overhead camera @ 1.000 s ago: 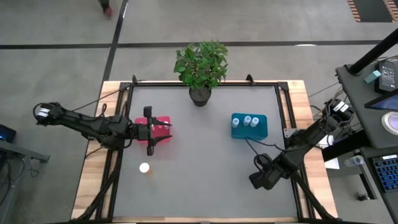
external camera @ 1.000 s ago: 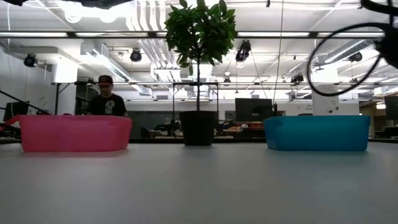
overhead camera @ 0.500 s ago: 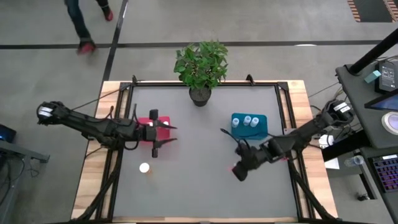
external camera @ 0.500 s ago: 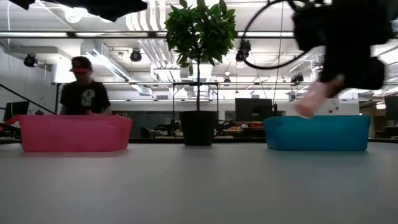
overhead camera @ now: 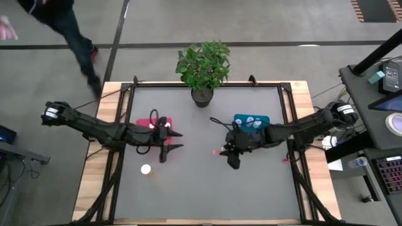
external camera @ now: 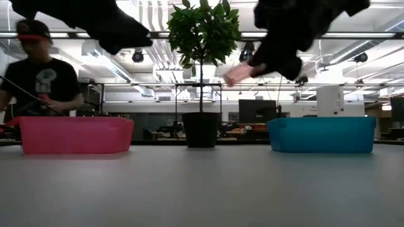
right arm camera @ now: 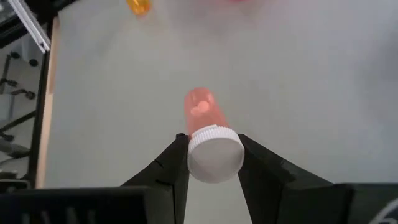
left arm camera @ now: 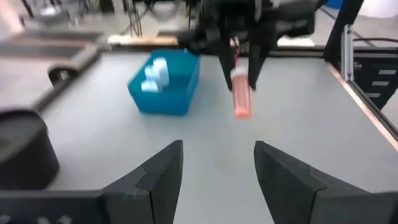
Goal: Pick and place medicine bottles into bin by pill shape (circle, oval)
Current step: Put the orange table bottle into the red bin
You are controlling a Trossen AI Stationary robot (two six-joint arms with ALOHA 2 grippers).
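My right gripper (overhead camera: 227, 151) hangs over the middle of the table, shut on a medicine bottle (left arm camera: 241, 99) with a pink body and a white cap. My left gripper (left arm camera: 217, 149) stands open and holds nothing, just right of the red bin (overhead camera: 148, 123), facing the other arm. The teal bin (left arm camera: 165, 84) holds white-capped bottles (overhead camera: 251, 121); the right arm crosses part of it. One loose bottle (overhead camera: 146, 169) stands on the table near the left arm. My right gripper pinches the bottle's white cap (right arm camera: 215, 155) between its two fingers. The pink body (right arm camera: 201, 107) sticks out beyond the fingertips, slanting down toward the table's left. The bottle is lifted clear of the table.
A black pot with a green plant (overhead camera: 202, 95) stands at the far edge, between the bins. A person (external camera: 41, 75) is beyond the table's far left corner. Bare grey table (overhead camera: 207, 194) lies toward the near edge.
My right gripper has swung from near the table's right edge toward its middle, rising a little and rolling its wrist, with the bottle still in its fingers. My left gripper has rolled and come down slightly toward the right, staying open.
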